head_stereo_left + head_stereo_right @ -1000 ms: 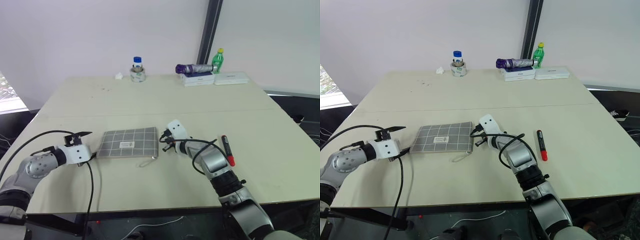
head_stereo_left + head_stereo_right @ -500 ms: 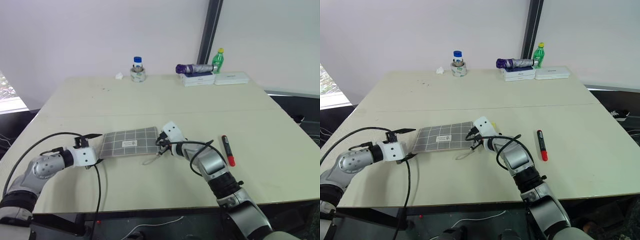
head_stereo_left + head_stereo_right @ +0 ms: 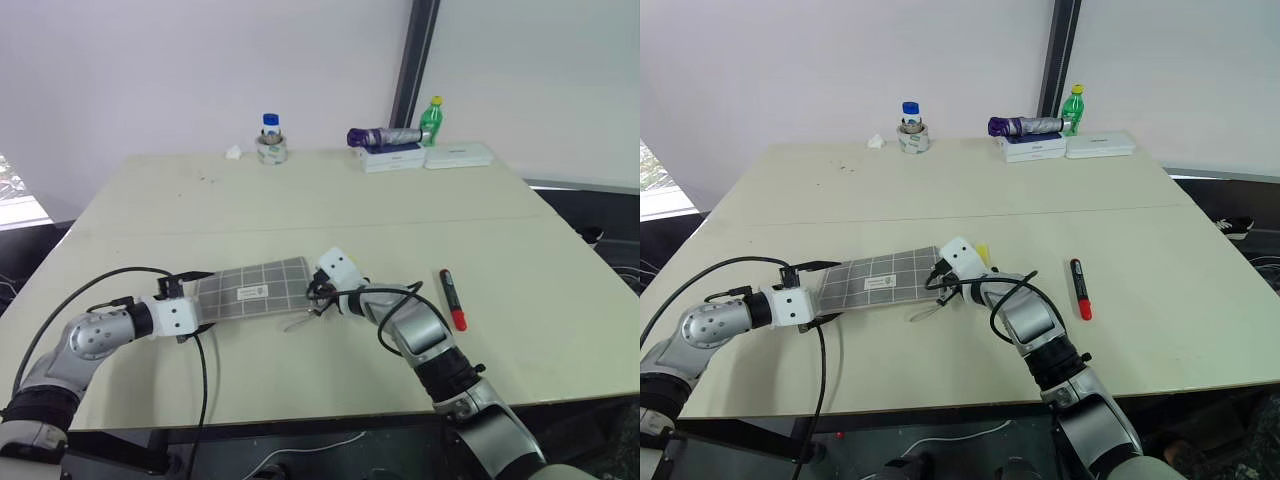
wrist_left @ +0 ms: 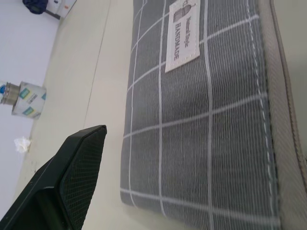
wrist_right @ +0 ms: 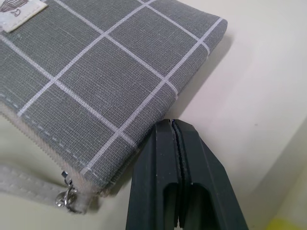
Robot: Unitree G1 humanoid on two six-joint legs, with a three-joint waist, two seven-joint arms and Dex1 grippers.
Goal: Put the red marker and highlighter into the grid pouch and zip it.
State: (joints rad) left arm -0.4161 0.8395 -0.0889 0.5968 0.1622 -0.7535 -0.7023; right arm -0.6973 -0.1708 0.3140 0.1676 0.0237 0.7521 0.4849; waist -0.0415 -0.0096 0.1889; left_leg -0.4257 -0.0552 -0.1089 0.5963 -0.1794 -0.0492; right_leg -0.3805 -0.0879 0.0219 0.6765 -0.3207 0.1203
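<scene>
The grid pouch lies slanted on the table, label up, with its cord pull trailing toward the front. My left gripper is open, its fingers on either side of the pouch's left end. Against the pouch's right corner by the zip end rests my right gripper, shut, with nothing visible between its fingers. A bit of the yellow highlighter peeks out just behind the right gripper. To the right, apart from both grippers, lies the red marker.
Along the far table edge stand a jar with a blue lid, a crumpled tissue, a purple folded umbrella on white boxes and a green bottle. Black cables loop from both arms.
The pouch has slid left and turned slantwise with the shut right gripper at its right corner. The left gripper came right, so the pouch's left end now sits between its open fingers.
</scene>
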